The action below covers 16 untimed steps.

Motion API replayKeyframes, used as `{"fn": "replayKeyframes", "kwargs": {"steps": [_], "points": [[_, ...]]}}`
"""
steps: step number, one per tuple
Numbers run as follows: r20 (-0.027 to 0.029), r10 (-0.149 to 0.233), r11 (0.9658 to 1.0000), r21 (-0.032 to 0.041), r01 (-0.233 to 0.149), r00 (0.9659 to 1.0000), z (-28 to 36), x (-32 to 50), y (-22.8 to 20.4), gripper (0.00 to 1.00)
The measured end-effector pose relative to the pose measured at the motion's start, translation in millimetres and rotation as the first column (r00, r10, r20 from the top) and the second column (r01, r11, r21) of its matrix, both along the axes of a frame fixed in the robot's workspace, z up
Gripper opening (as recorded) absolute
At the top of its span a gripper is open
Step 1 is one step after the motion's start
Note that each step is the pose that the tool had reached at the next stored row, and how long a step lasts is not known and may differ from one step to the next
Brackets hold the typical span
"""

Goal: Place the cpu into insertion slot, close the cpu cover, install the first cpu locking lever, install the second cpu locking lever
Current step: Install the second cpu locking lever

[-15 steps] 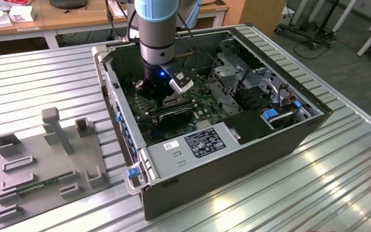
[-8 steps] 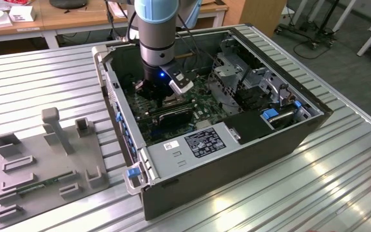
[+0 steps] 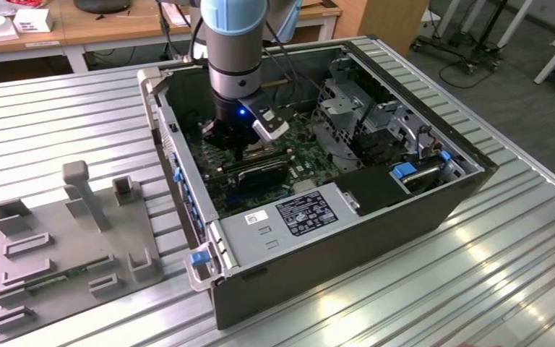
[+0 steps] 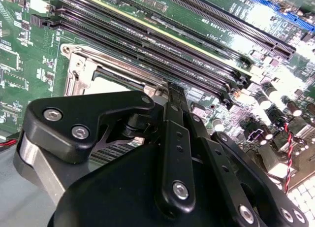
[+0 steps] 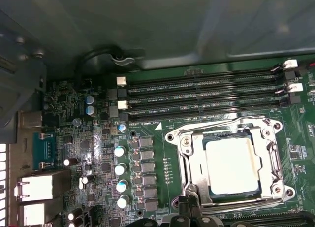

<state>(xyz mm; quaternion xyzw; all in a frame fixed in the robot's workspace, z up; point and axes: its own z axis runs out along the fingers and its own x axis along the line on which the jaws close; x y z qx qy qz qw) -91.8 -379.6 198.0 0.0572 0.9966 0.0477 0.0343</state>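
Note:
The cpu [image 5: 232, 165] lies flat in the insertion slot [image 5: 215, 193], a pale square on the green motherboard [image 5: 162, 158]. The silvery cpu cover [image 5: 188, 160] lies down over the chip's edges, its cut-out showing the chip's middle. A thin metal lever [image 5: 216, 120] runs along the socket's side nearest the long black memory slots [image 5: 197, 96]. My gripper [image 5: 190, 206] is shut with nothing in it, its tips at the socket's rim. In the second wrist view the gripper [image 4: 176, 91] stands over the cover [image 4: 81, 69] and hides most of the cpu [image 4: 110, 84]. In the exterior view the gripper [image 3: 243, 144] is low inside the computer case [image 3: 355, 246].
The case walls [image 3: 171, 144] close in around the board. Capacitors [image 5: 119, 168] and silver port blocks [image 5: 39, 187] stand beside the socket. A drive cage [image 3: 355, 116] and cables lie at the exterior view's right. A grey fixture plate [image 3: 66, 253] lies on the slatted table at its left.

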Motion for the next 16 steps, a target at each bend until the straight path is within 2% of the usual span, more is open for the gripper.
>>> {"fn": "replayKeyframes", "kwargs": {"steps": [5,10,16], "points": [[0.0000,0.000,1.0000,0.0010,0.000,1.0000,0.1,-1.1,0.1,0.10],[0.0002,0.000,1.0000,0.0056,0.000,1.0000,-0.1,-3.6,0.1,0.10],[0.0004,0.000,1.0000,0.0064,0.000,1.0000,-0.3,-4.7,0.1,0.10]]}}
